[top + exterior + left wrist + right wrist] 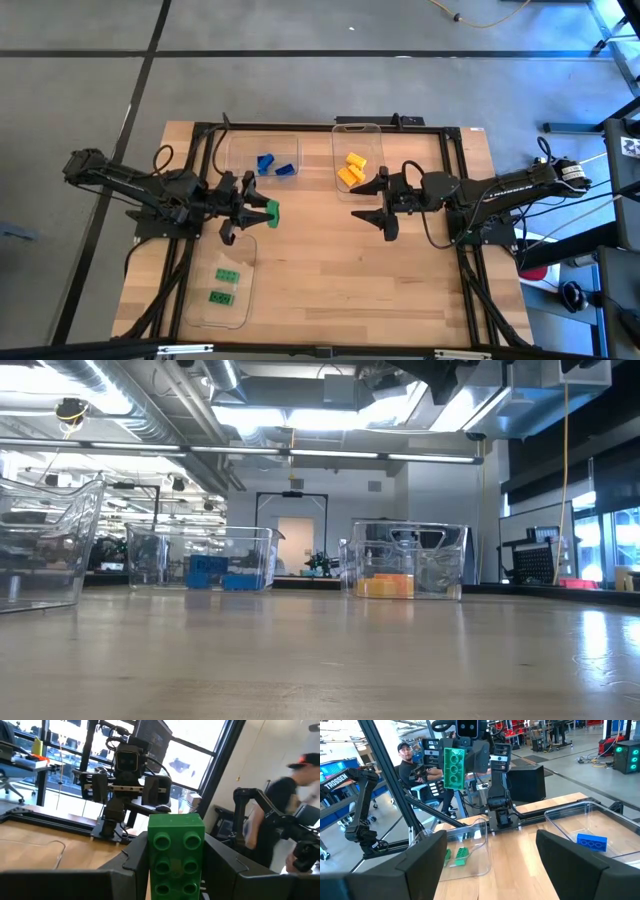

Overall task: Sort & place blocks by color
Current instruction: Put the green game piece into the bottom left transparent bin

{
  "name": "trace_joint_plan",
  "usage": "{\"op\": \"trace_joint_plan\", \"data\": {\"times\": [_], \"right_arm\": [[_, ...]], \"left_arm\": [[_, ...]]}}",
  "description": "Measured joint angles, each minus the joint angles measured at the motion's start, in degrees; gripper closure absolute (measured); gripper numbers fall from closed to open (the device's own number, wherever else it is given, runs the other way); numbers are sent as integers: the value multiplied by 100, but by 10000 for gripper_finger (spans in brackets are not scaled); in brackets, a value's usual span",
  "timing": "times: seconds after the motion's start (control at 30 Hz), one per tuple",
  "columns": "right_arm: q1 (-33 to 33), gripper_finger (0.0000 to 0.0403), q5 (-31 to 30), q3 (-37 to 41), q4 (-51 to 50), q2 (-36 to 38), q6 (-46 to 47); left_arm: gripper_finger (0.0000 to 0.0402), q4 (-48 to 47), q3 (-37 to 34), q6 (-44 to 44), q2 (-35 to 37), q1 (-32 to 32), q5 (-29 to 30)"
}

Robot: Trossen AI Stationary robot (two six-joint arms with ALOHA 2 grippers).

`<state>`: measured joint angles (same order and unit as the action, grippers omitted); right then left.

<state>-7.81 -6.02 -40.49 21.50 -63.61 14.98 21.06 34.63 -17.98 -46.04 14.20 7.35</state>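
Green block [176,855] clamped in left gripper [262,211], above table between trays. Judgement: carry to tray [203,300] with green blocks [226,284], lower, then release. Right gripper [369,200] wide, empty.

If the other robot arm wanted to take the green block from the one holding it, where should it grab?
Probably the free end. The left gripper pinches the green block by its smooth sides, hollow underside facing the right gripper, whose fingers are open. It could come straight across the table and close on the bare lower half, flat sides.
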Motion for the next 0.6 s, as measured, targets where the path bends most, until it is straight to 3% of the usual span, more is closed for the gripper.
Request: {"op": "trace_joint_plan", "data": {"times": [0.3,0.47,0.6], "right_arm": [[2,93,-3,0,0,0,3],[2,93,-7,0,9,0,267],[2,93,-7,0,11,0,286]], "left_arm": [[272,-403,6,-18,-2,179,-110],[272,-2084,628,-441,-39,519,-290],[272,-3987,1485,-593,-389,968,-301]]}}
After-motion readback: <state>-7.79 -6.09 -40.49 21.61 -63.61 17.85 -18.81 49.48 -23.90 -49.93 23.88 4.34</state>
